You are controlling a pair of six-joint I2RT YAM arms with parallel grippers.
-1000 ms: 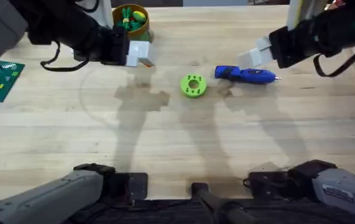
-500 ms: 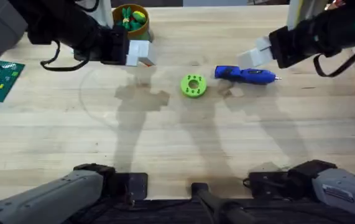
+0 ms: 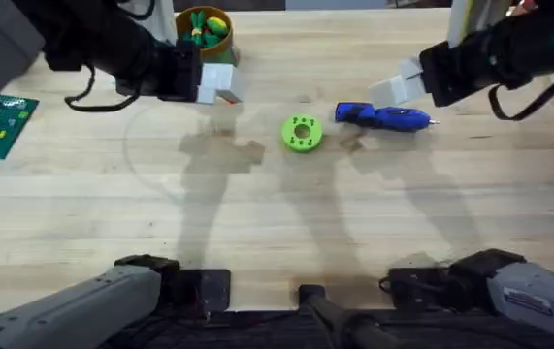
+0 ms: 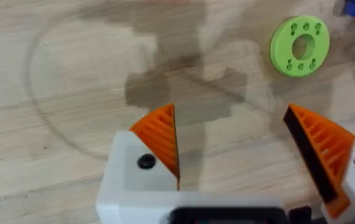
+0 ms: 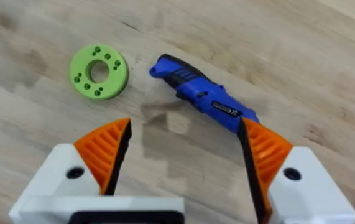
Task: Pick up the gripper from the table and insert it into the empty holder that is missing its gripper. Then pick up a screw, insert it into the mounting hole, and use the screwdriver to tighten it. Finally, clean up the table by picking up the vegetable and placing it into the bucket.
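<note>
The blue screwdriver (image 3: 383,116) lies on the table (image 3: 277,213) right of centre, silver tip pointing right. My right gripper (image 3: 391,89) hovers just behind it, open; between its orange pads the right wrist view shows the screwdriver (image 5: 205,99) on the wood below my right gripper (image 5: 183,155). My left gripper (image 3: 218,84) hangs open and empty at the back left, beside the yellow bucket (image 3: 203,29), which holds green and orange vegetable pieces. In the left wrist view my left gripper (image 4: 236,146) is above bare wood. The loose gripper, holder and screw are out of view.
A lime-green disc (image 3: 302,134) with a ring of holes lies at the centre, left of the screwdriver; it appears as the disc (image 4: 299,46) and the disc (image 5: 99,71) in the wrist views. A green toy-brick baseplate (image 3: 0,124) sits at the left edge.
</note>
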